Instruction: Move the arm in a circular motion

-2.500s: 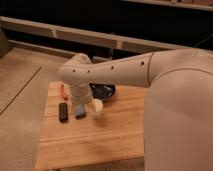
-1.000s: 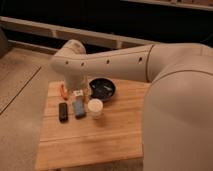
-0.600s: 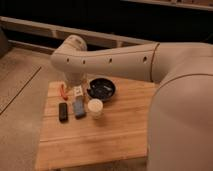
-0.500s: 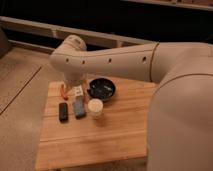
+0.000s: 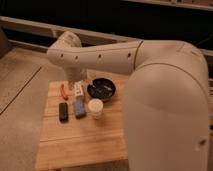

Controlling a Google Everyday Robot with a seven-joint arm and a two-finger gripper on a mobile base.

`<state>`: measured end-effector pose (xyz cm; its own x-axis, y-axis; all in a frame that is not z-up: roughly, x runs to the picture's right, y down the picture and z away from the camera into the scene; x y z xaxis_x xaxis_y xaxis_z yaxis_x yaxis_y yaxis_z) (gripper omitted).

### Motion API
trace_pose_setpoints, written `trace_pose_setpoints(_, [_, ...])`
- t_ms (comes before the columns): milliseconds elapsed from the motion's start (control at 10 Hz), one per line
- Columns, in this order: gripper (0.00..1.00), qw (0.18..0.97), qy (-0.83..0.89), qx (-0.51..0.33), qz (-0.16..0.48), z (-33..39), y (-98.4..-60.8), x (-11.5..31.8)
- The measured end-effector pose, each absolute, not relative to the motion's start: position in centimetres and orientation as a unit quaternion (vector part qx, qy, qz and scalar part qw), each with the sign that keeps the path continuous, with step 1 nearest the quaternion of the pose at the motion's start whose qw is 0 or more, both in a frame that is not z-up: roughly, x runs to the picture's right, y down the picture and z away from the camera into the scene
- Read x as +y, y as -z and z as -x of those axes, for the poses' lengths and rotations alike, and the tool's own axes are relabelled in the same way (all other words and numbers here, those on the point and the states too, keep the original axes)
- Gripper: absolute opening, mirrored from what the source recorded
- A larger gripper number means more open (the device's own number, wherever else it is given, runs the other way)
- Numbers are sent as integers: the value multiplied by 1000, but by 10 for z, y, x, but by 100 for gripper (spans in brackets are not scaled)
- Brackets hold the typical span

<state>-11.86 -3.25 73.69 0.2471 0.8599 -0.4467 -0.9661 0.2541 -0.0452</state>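
One pale, speckled floor fills the left side, and a light wooden table stands on it near the middle of the view. Along the table's far-left part lies a thin red object, too small to name. Just in front of it is a flat black rectangular item. Beside that, to the right, lies a blue rectangular block that may be a sponge.

The gripper hangs down above the blue block, between the red object and the bowl, well above the far part of the tabletop. It is partly open.

A small white cup stands upright just right of the blue block. Behind the cup sits a black bowl with pale flecks inside it.

The arm stretches across above all of this. Its rounded joint is high over the table's left rear corner, and a thick cream-white tube with a row of small dark holes runs rightward from it. That tube meets a very large rounded segment that fills the right side and hides the table's right edge. A dark wall with a pale ledge runs behind.
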Motion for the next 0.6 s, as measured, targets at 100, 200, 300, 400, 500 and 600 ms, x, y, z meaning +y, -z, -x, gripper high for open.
trace_pose_setpoints(100, [65,772,-593,166,159,112,-754,-53])
trace_pose_setpoints(200, [65,771,-595,158,161,111,-760,-62])
trace_pose_setpoints(300, [65,771,-600,133,166,109,-771,-81])
trace_pose_setpoints(400, [65,771,-606,95,172,110,-778,-103])
trace_pose_setpoints(500, [65,770,-609,79,172,108,-781,-113])
trace_pose_setpoints(600, [65,770,-610,75,173,108,-782,-116])
